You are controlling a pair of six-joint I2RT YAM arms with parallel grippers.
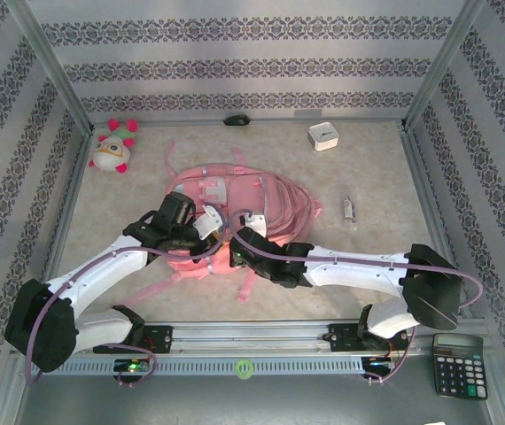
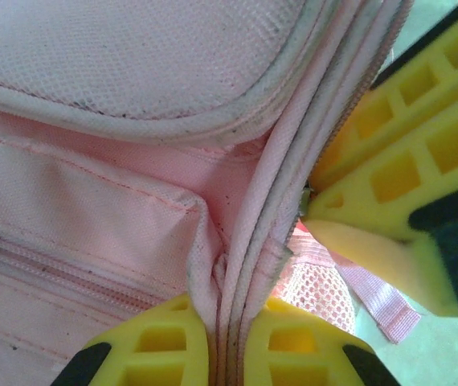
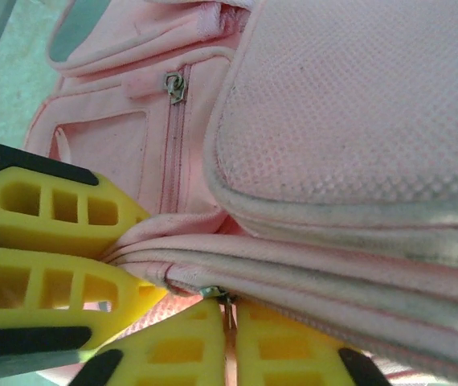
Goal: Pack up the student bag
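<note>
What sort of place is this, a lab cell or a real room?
Most likely a robot test cell, not a real room: metal frame posts boxing in patterned panels, a mounting rail at the near edge, staged props like the student bag and plush toy.

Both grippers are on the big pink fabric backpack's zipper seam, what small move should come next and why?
Probably draw the right gripper along the zipper seam to start opening the large pink fabric backpack. Its jaws look shut at the small metal zipper pull, while the left gripper pinches that seam beside it, bracing the fabric.
</note>
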